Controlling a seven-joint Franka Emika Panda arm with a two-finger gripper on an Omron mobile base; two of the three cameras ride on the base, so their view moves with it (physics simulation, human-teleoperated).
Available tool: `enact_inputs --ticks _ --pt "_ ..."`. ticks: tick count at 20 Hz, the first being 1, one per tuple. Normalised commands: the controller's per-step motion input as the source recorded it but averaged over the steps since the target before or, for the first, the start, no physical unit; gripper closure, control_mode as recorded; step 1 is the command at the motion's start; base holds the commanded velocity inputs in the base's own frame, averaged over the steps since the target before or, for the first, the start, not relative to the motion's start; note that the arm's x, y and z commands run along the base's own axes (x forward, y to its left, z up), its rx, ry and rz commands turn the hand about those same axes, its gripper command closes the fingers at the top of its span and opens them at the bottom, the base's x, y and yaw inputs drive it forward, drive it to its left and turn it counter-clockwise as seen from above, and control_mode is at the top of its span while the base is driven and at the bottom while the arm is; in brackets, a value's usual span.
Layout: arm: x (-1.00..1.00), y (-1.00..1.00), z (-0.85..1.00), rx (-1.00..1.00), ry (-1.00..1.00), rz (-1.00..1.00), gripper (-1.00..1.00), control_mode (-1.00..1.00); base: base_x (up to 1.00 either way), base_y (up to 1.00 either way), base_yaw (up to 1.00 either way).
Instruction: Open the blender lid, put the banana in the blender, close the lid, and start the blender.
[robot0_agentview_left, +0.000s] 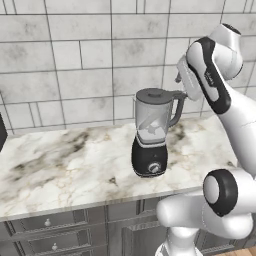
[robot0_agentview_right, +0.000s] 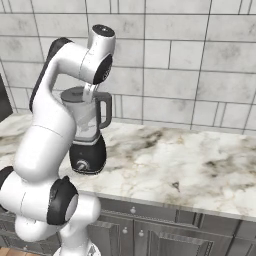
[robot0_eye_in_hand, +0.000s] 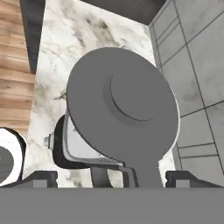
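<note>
The blender (robot0_agentview_left: 149, 155) stands on the marble counter, with its black base and silver knob (robot0_agentview_left: 154, 168) facing the front edge. The dark grey blender lid (robot0_eye_in_hand: 122, 105) sits flat on the clear jar (robot0_agentview_right: 86, 120). My gripper (robot0_eye_in_hand: 111, 179) hovers just above and to the right of the lid, open, with its two fingertips (robot0_eye_in_hand: 41, 177) spread wide to either side of the lid's edge tab. In the left base view the hand (robot0_agentview_left: 186, 80) is beside the jar's dark handle (robot0_agentview_left: 177, 111). The banana is out of view.
The marble counter (robot0_agentview_left: 65, 160) runs left and right of the blender, with a grey tiled wall (robot0_agentview_left: 75, 60) close behind it. Drawers (robot0_agentview_right: 150, 230) lie below the front edge. A dark object (robot0_agentview_left: 1, 132) stands at the far left edge.
</note>
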Motion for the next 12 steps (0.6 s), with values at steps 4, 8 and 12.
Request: enact_inputs --ticks 4,8,12 --pt "-0.92 0.02 -0.42 0.05 0.01 0.00 -1.00 -1.00 0.00 0.00 0.00" --pt "-0.98 0.09 -0.78 0.12 0.00 0.00 -1.00 -1.00 0.00 0.00 0.00" --pt "-0.91 0.22 -0.83 0.15 0.03 0.00 -1.00 -1.00 0.00 0.00 0.00"
